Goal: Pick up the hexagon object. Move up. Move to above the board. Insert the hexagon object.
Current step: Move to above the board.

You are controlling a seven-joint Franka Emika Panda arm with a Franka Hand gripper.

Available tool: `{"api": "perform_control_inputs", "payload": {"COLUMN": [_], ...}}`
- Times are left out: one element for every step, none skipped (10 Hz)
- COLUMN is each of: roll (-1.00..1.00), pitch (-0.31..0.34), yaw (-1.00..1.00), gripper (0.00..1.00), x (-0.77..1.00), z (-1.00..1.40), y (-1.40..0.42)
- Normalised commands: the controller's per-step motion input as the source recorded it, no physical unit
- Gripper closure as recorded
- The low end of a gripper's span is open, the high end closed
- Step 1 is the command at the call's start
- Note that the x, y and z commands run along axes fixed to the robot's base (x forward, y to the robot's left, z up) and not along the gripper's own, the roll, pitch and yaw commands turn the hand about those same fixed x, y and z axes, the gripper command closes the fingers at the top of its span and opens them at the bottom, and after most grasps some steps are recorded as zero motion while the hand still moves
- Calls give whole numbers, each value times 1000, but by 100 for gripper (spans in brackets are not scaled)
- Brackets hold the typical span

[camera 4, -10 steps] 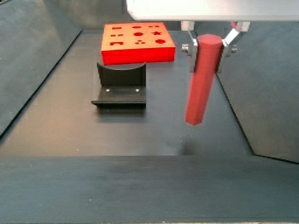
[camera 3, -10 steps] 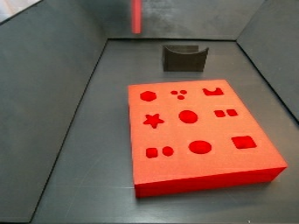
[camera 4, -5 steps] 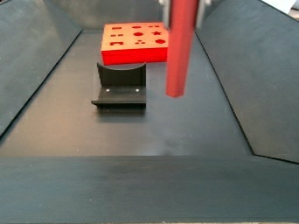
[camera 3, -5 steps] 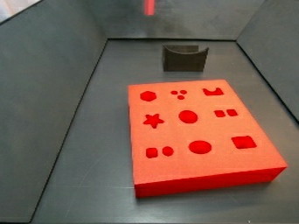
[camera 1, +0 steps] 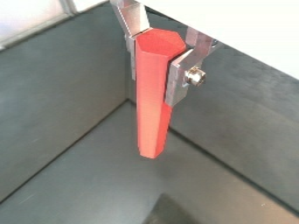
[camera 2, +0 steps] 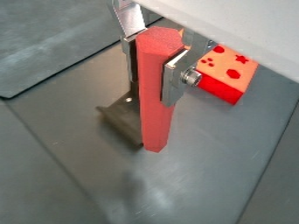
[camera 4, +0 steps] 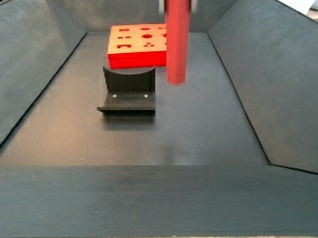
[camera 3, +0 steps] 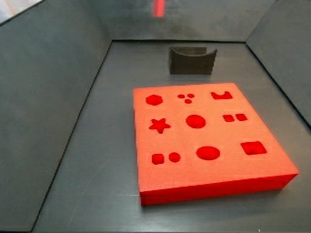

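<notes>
Red-salmon and slender, the hexagon object (camera 1: 153,96) hangs upright, clamped between the gripper's (camera 1: 158,54) 2 silver fingers. The thick bright red board (camera 4: 147,46) lies beyond the dark fixture (camera 4: 128,90), well apart from the rod's lower end.

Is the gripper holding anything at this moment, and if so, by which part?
Yes. The gripper holds the hexagon object near its upper end, silver fingers on opposite sides; the rod hangs vertically, clear of the floor.

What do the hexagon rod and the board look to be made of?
Hexagon object, held upright in the gripper above the floor: smooth matte red, probably plastic; crisp flat facets. Board: the same flat red, likely plastic; clean-edged cutouts, no gloss.
</notes>
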Motion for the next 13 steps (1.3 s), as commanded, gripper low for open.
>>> {"api": "perform_control_inputs", "payload": {"roll": [190, 127, 99, 74, 60, 55, 47, 36, 23, 1, -4, 2, -8], "pitch": [23, 3, 9, 10, 7, 4, 4, 5, 7, 12, 19, 25, 37], "yaw": [62, 32, 24, 12, 14, 11, 11, 10, 12, 12, 9, 2, 8], "gripper": [100, 100, 100, 100, 100, 100, 100, 100, 100, 100, 100, 100, 100], "x": [-93, -95, -96, -96, -97, -100, -101, -103, -104, -103, -100, -93, -93], "z": [233, 233, 234, 238, 237, 237, 240, 239, 241, 246, 249, 258, 263], "y": [-1000, -1000, -1000, -1000, -1000, -1000, -1000, -1000, -1000, -1000, -1000, -1000, -1000]}}
